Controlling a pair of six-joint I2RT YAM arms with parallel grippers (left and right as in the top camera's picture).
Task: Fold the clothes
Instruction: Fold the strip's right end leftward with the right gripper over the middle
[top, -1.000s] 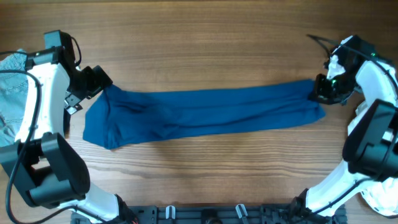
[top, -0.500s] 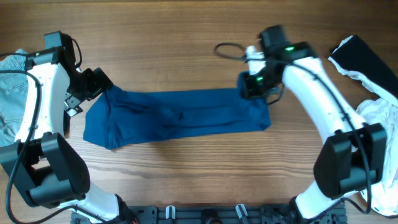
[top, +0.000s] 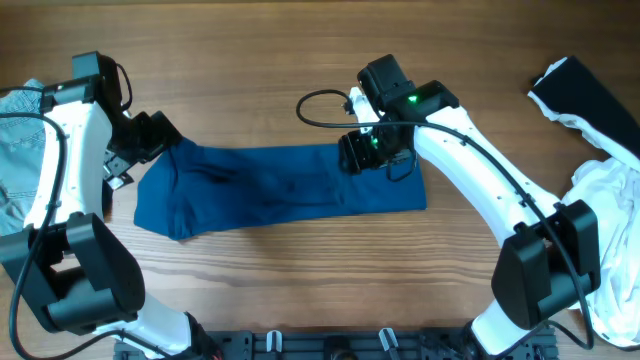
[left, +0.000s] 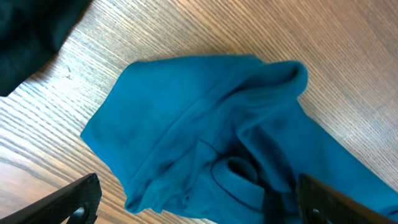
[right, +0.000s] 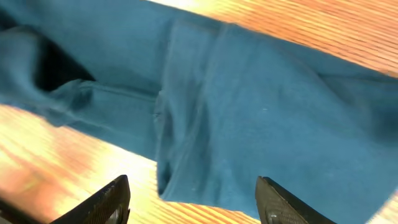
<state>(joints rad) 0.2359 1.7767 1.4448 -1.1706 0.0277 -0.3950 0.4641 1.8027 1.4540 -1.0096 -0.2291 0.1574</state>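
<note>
The right tool (top: 350, 156) sits at the upper edge of the blue garment (top: 260, 188), just right of the frame's centre in the overhead view. Its wrist picture is blurred. The two fingers (right: 115, 200) stand apart at the bottom of that frame with blue cloth between and beneath them, and I cannot tell whether they pinch it. The right arm rises from the lower right, bends at an elbow and reaches up and left across the tabletop (top: 300, 60). A green light (top: 410, 98) glows on its wrist, and a black cable (top: 318, 106) loops out to the left of it.

The left tool (top: 160, 135) is at the garment's upper left corner. Its fingers are spread wide to the two bottom corners of the wrist view, holding nothing, with rumpled cloth lying between them. The left arm comes up the left edge of the frame and turns right toward the cloth.

The garment lies flat across the middle of the tabletop, long axis left to right. Its left end is broader, and its right end is a doubled fold under the right arm.

A grey cloth (top: 15, 110) lies at the upper left edge. At the right edge lie a black cloth (top: 580, 95) and a white cloth (top: 605, 185).
</note>
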